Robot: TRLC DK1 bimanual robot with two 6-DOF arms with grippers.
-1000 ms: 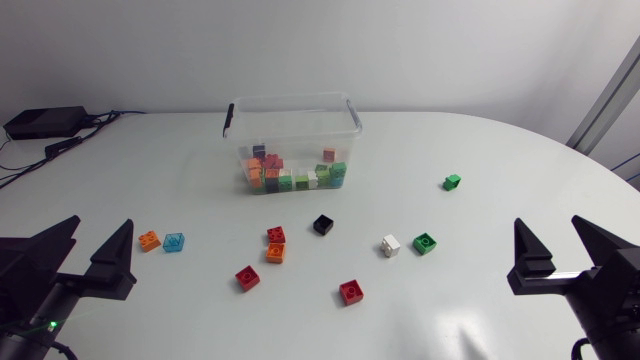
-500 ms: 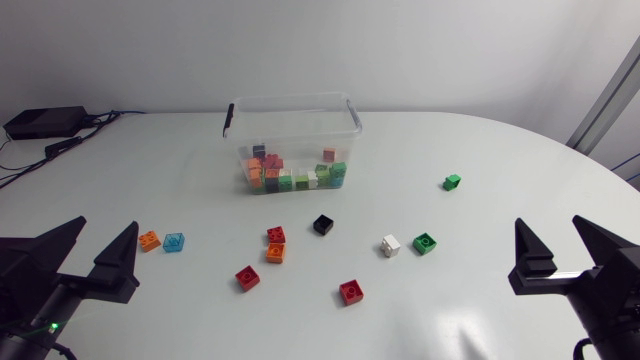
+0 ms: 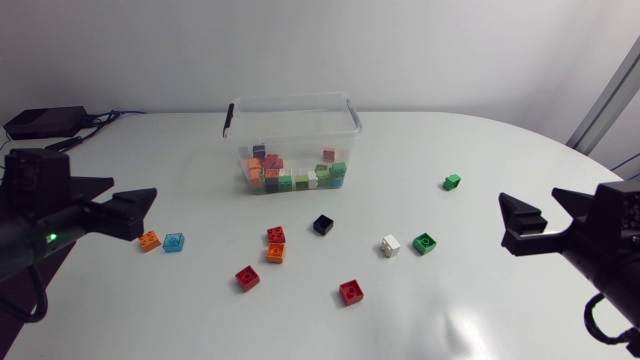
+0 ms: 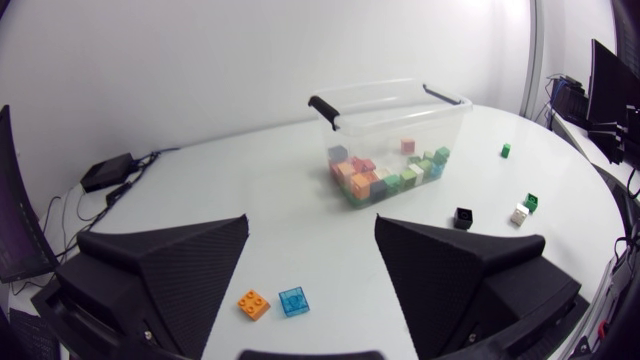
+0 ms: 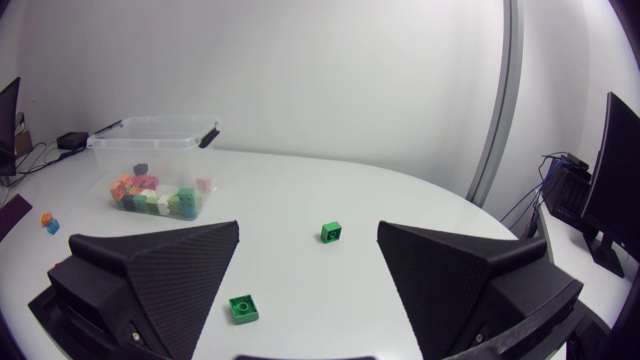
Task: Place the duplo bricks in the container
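Hands [image 4: 311, 217] [image 5: 309, 224] at full spread, both empty

Soft, even light from overhead makes the white table [image 3: 500, 160] bright, with a pale patch of glare near its front edge in the head view. The black brick [image 3: 322, 224] throws only a faint, short shadow. The matte fingers [image 4: 170, 265] of my left gripper [image 4: 312, 220] look flat and dark.

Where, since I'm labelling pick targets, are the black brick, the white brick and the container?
black brick [image 3: 322, 224], head view, its top face.
white brick [image 3: 390, 245], head view, its top face.
container [image 3: 290, 98], head view, its far rim.
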